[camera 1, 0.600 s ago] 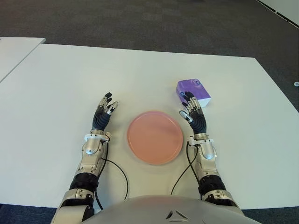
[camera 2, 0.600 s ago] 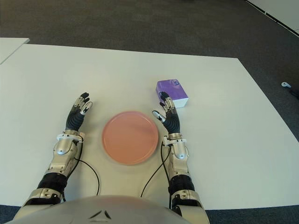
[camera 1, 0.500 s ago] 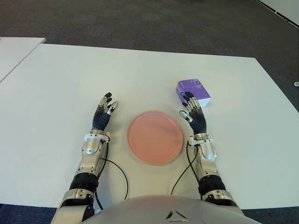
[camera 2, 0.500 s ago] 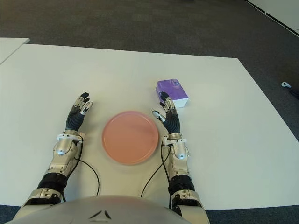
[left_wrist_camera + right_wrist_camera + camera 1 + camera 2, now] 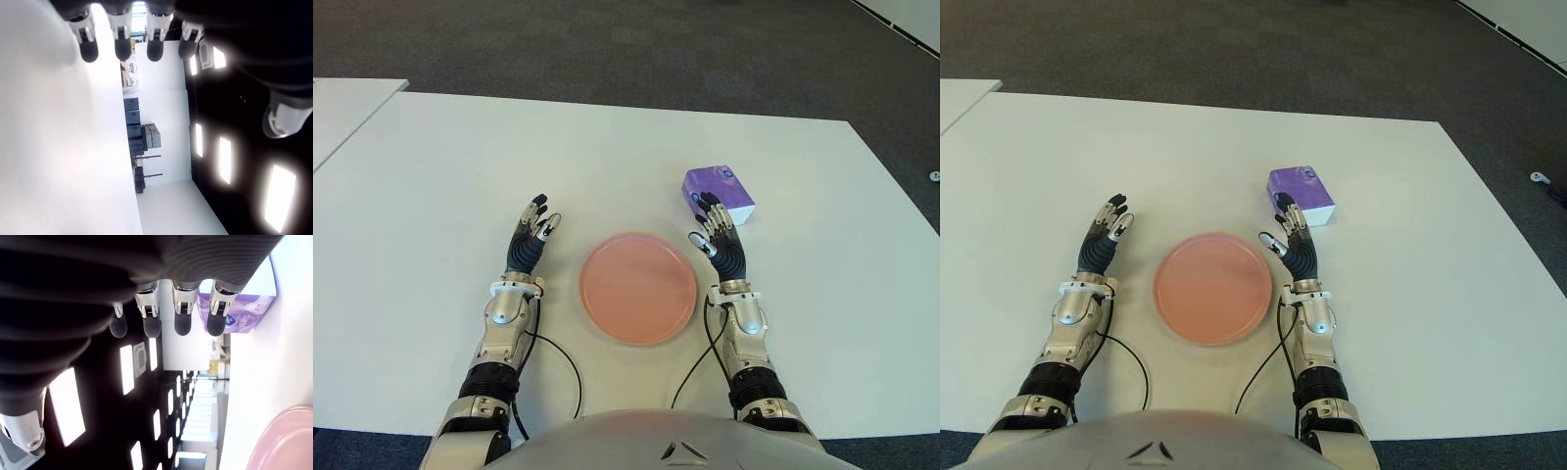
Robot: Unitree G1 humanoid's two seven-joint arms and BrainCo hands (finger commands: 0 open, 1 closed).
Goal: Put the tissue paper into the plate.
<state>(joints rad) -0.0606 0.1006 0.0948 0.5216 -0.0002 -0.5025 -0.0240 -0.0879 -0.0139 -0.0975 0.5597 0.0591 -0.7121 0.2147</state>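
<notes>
Reaching comes next, I judge — my right hand (image 5: 719, 244) sits with its fingers (image 5: 182, 319) straight and spread, holding nothing, their tips just short of the purple tissue pack (image 5: 718, 195), which lies on the white table (image 5: 431, 176) beyond the plate's right side. The pink plate (image 5: 638, 287) lies bare between my hands, so the carry is short. My left hand (image 5: 530, 241), equally open and empty, shows left of the plate — bare tabletop lies all round, with the edges well away.
</notes>
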